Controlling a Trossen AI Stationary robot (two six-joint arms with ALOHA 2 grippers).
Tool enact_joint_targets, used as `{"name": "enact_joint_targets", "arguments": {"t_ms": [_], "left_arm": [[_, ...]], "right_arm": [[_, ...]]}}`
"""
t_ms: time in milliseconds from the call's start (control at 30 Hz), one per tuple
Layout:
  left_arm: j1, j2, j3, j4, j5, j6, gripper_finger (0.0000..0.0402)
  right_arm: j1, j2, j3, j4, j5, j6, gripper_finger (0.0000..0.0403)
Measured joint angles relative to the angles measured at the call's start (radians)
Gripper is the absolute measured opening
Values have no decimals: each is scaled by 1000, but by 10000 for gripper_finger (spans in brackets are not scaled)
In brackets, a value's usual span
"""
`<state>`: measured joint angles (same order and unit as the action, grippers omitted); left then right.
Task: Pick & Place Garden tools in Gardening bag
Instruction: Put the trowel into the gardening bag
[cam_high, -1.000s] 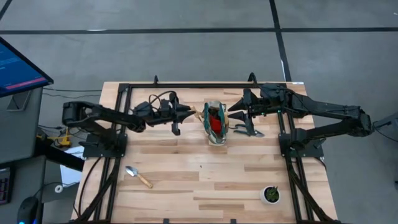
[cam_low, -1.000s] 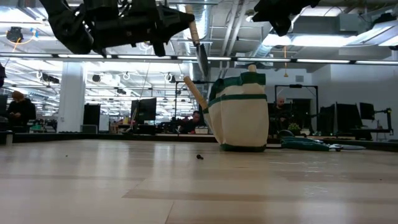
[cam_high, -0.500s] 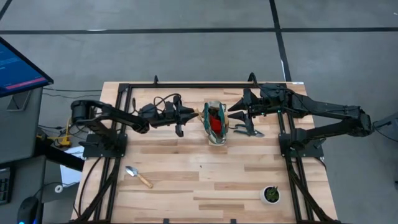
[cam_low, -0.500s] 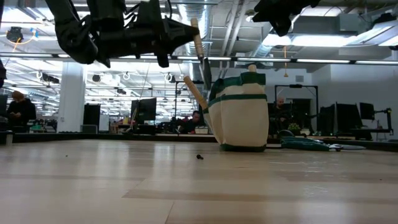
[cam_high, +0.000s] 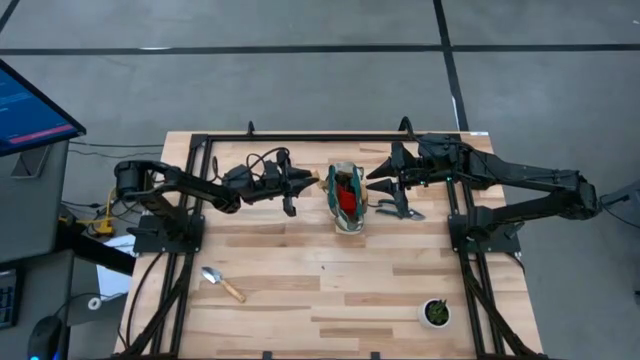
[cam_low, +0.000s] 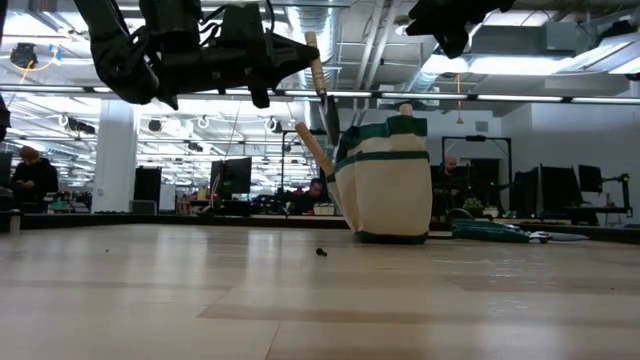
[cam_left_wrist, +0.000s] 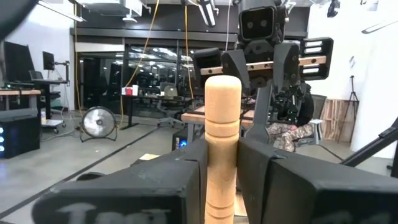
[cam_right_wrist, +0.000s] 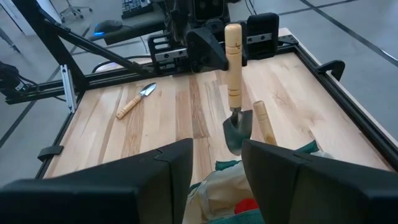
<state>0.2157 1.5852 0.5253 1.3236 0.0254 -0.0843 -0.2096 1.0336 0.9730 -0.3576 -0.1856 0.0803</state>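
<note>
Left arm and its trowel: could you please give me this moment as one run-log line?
left fingers: shut on trowel, upright | trowel: above bag rim | right fingers: open, beside bag | spare trowel: on table

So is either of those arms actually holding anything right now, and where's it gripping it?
Yes. The left tool grips a trowel by its wooden handle, blade hanging down beside the bag. The right tool holds nothing.

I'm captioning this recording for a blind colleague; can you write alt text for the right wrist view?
The left gripper holds a wooden-handled trowel upright, blade down, just above the open gardening bag, where another wooden handle sticks out. A second trowel lies farther off on the wooden table, and the right gripper's open jaws frame the foreground.
</note>
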Motion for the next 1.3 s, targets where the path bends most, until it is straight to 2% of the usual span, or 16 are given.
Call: {"name": "enact_joint_targets", "arguments": {"t_ms": [267, 667, 1067, 1300], "left_arm": [[-1, 7, 1, 6, 9, 1, 39], [-1, 163, 75, 70, 53, -35, 39], [-1, 179, 74, 68, 72, -59, 39], [-2, 237, 75, 66, 73, -82, 39]], "right_arm": [[0, 0, 0, 0, 1, 0, 131], [0, 0, 0, 0, 2, 0, 131], [0, 0, 0, 0, 1, 0, 131], [0, 0, 0, 0, 1, 4, 131]]}}
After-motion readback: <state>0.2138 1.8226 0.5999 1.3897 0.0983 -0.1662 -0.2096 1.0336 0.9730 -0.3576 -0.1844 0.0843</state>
